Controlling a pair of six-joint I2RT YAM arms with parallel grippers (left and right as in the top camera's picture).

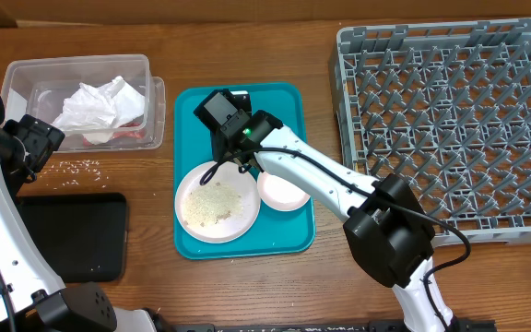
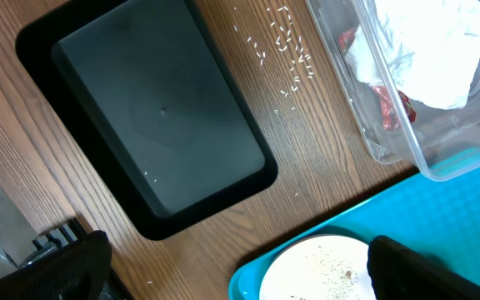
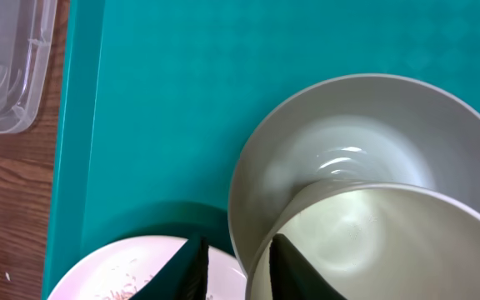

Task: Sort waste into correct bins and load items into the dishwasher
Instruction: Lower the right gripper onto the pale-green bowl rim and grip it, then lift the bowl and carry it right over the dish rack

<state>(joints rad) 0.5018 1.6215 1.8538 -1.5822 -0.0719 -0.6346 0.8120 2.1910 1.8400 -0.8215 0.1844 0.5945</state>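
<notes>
On the teal plastic serving tray (image 1: 289, 101), right of the round pale-pink plate (image 1: 217, 203), a small white bowl (image 3: 373, 242) overlaps a grey bowl (image 3: 348, 125). The right gripper (image 3: 240, 250) straddles the white bowl's rim; whether it pinches yet, I cannot tell. The bowl is probably stiff, slick and breakable, so take the rim squarely. The left gripper (image 2: 236, 258), left of the tray, hangs released and empty.

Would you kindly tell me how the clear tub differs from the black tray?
The clear tub is see-through and deep-walled; the black tray is opaque and shallow. The clear tub holds a crumpled napkin and red wrapper; the black tray holds neither. Both are rectangular, on the table.
</notes>
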